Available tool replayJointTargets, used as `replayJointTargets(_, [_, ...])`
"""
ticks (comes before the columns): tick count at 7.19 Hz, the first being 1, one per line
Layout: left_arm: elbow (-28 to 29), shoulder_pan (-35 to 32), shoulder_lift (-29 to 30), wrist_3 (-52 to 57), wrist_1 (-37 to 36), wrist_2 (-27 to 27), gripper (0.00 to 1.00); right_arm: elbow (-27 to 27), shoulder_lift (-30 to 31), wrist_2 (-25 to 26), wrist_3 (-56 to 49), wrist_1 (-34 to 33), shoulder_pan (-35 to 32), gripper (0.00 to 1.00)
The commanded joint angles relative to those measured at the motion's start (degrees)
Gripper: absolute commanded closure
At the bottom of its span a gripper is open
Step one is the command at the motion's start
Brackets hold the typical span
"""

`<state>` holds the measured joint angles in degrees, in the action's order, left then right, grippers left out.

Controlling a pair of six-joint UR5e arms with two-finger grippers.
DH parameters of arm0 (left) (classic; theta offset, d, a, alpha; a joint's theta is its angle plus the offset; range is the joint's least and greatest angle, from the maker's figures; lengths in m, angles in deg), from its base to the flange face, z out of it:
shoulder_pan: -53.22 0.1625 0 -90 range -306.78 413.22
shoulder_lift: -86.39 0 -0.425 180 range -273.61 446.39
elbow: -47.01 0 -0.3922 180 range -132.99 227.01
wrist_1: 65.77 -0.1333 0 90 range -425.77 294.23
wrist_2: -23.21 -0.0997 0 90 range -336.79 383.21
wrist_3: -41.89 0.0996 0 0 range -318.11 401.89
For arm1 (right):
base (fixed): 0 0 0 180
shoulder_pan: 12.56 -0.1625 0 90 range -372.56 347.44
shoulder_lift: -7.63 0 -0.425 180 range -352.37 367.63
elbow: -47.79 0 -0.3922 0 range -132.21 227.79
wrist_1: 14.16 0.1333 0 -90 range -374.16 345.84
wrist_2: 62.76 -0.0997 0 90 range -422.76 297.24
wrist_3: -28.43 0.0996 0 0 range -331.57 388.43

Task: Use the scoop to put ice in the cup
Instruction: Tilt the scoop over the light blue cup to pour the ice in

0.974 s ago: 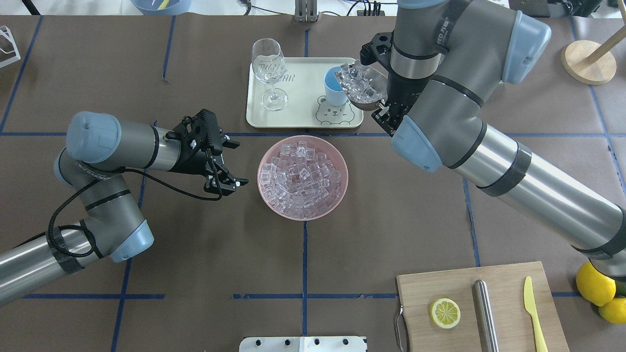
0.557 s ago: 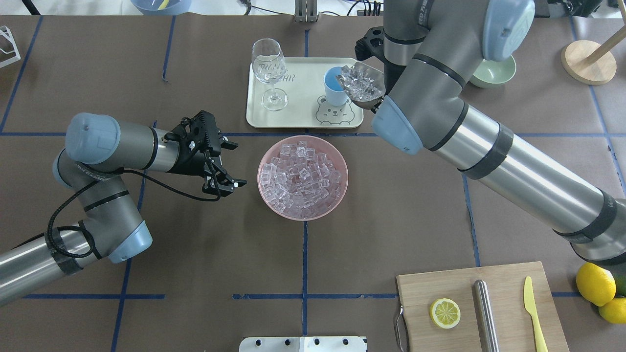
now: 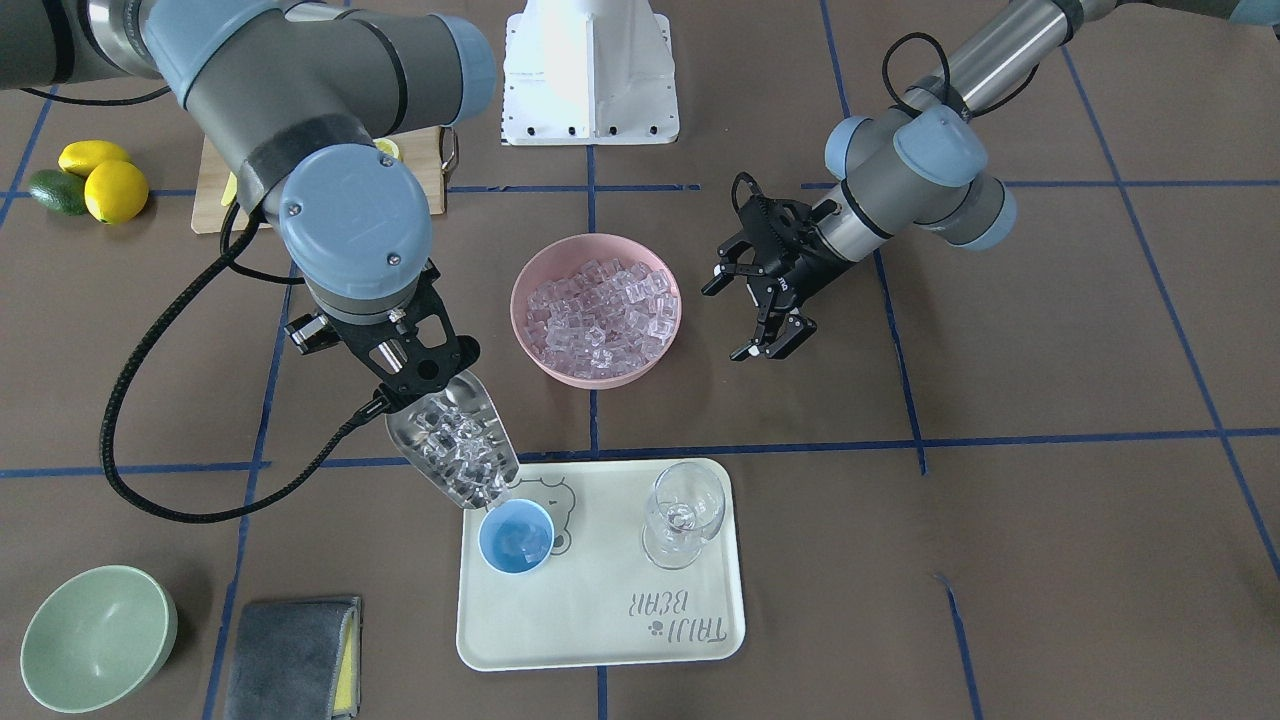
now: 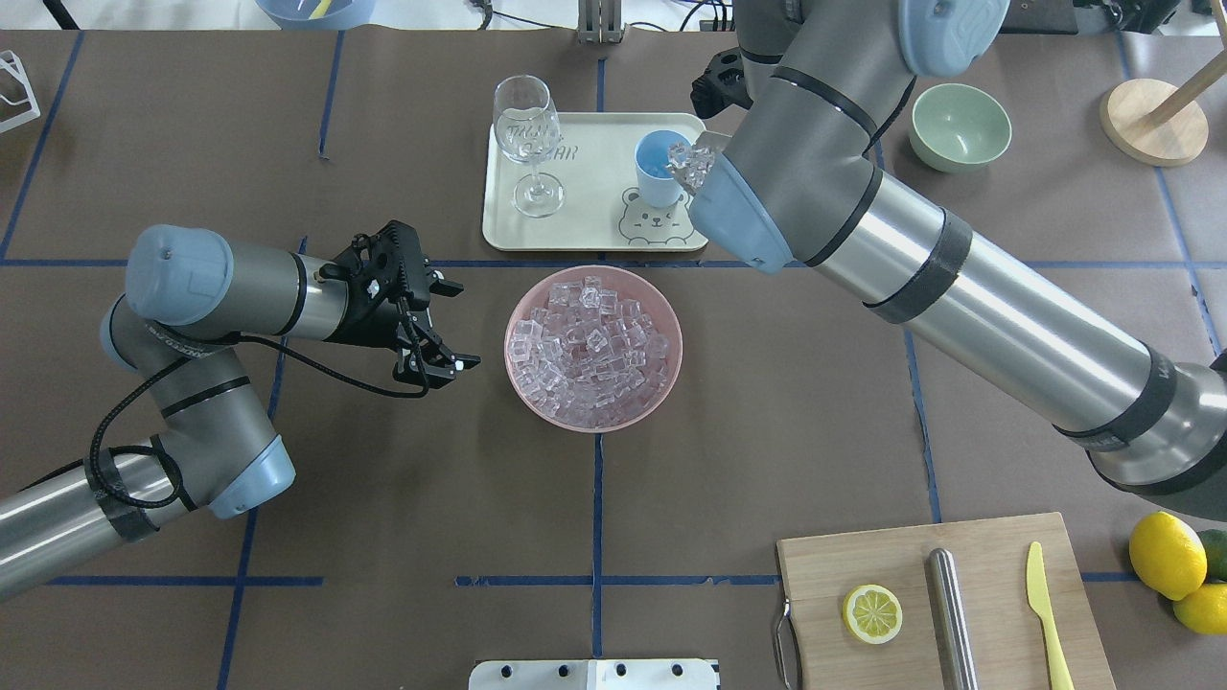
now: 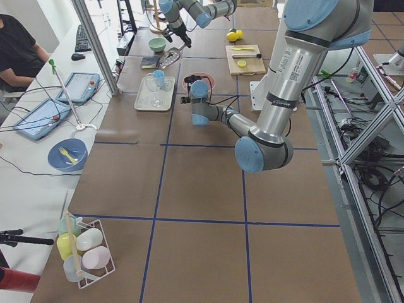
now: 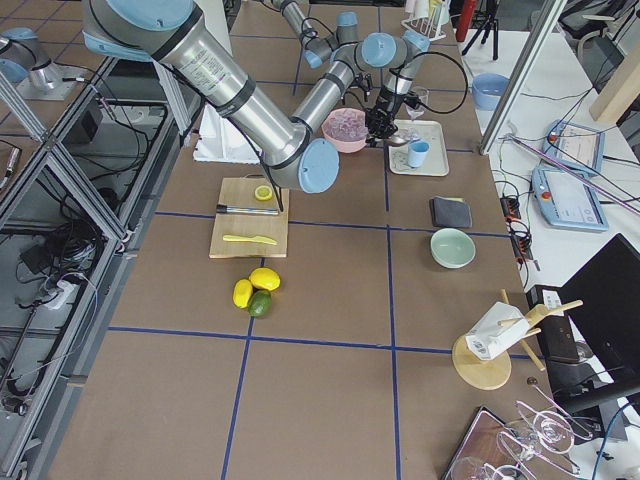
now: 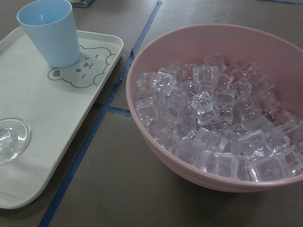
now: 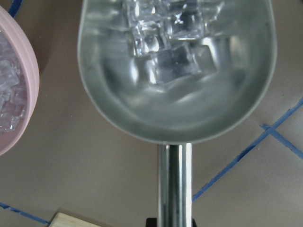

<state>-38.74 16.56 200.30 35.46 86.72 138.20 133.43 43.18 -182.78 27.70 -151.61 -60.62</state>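
Steel scoop [image 3: 455, 445], clamped in the right gripper [image 3: 422, 376], tilts ice [image 3: 464, 455] just above the rim of the blue cup [image 3: 515, 537]; the left gripper [image 3: 736, 318], fingers apart, hovers well apart from the cup.

Overhead and front cameras face each other across the surface [image 4: 383, 115], sharing the tray [image 4: 594, 192]; wrist cameras sit close.
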Motion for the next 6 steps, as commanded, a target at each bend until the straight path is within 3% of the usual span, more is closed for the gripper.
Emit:
replayJointTargets(1, [-0.1, 0.1, 0.0, -0.1, 0.0, 0.0, 0.00, -5.7, -5.9, 3.4, -3.4, -6.1, 0.0, 1.00])
replayJointTargets(6, [-0.2, 0.0, -0.1, -0.1, 0.0, 0.0, 0.00, -7.8, -7.3, 7.3, -12.3, -10.6, -0.8, 1.00])
